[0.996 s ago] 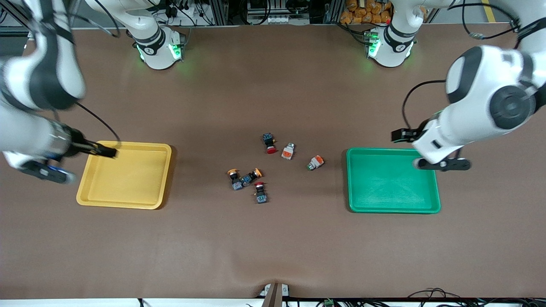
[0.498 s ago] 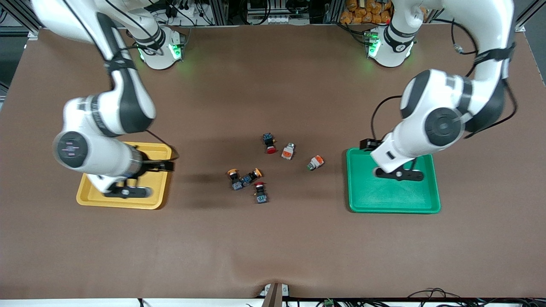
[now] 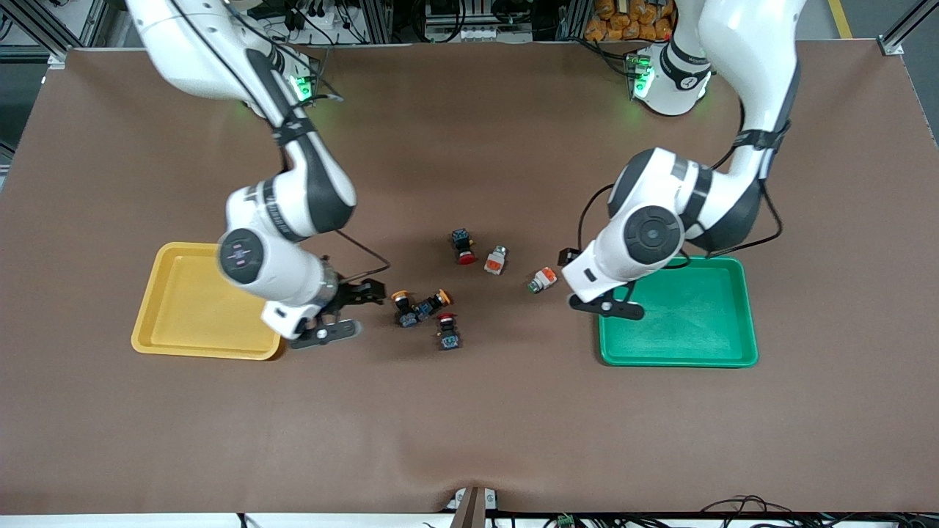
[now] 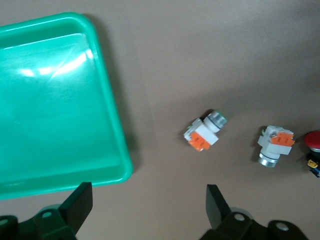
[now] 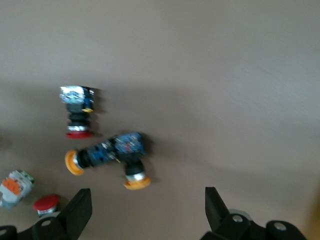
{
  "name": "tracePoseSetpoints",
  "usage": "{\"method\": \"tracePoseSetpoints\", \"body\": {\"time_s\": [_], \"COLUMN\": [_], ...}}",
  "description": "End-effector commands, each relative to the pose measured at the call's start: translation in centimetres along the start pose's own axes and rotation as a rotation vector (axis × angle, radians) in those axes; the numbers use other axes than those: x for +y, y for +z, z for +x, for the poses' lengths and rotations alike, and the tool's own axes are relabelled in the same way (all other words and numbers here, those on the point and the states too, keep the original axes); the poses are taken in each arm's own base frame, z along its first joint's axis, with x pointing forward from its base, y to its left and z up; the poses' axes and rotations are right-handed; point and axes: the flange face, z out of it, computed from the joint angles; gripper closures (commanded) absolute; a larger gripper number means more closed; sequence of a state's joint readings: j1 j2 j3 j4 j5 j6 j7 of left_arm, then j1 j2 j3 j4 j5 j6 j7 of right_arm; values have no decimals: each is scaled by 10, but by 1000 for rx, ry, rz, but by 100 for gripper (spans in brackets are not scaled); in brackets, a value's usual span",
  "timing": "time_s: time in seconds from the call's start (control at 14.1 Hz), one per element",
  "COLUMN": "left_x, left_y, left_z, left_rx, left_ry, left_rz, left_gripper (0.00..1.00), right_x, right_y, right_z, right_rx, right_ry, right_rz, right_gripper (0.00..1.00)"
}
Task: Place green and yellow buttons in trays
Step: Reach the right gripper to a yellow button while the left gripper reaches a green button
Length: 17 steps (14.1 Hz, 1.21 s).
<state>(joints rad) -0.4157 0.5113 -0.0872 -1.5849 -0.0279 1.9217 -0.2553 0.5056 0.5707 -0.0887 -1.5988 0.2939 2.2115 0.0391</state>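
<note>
Between the yellow tray (image 3: 183, 308) and green tray (image 3: 704, 345), mid-bench (image 3: 469, 425): two yellow-capped buttons (image 3: 414, 304) touching in a V, caps pointing apart; two green-tipped buttons (image 3: 543, 279) nearer the green tray, lying flat, apart from each other. Red-capped switches (image 3: 447, 331) alongside. Open room all around the cluster. Over the bench between the yellow tray and the buttons, right gripper (image 3: 337, 312), jaws apart, empty. Over the green tray's inner edge, left gripper (image 3: 590, 282), jaws apart, empty. No readable writing.
</note>
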Motion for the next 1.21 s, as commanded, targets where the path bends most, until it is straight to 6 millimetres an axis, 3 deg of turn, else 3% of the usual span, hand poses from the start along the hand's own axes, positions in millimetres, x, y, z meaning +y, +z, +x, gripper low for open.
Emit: {"method": "tracePoseSetpoints", "body": {"time_s": [0.0, 0.43, 0.64, 1.14], "left_x": [34, 43, 19, 31], "left_y": [20, 84, 92, 115], "left_z": [-4, -25, -33, -34], "left_rx": [58, 214, 215, 268], "left_ry": [82, 226, 316, 331], "left_rz": [18, 5, 15, -20], "left_gripper": [0, 0, 0, 0], "right_x": [-9, -2, -11, -18], "right_y": [28, 68, 91, 120], "right_z": [-5, -16, -25, -33], "right_rx": [28, -28, -1, 0], "right_ry": [-31, -76, -80, -89], "right_rz": [-7, -47, -55, -62], "right_gripper": [0, 0, 0, 0]}}
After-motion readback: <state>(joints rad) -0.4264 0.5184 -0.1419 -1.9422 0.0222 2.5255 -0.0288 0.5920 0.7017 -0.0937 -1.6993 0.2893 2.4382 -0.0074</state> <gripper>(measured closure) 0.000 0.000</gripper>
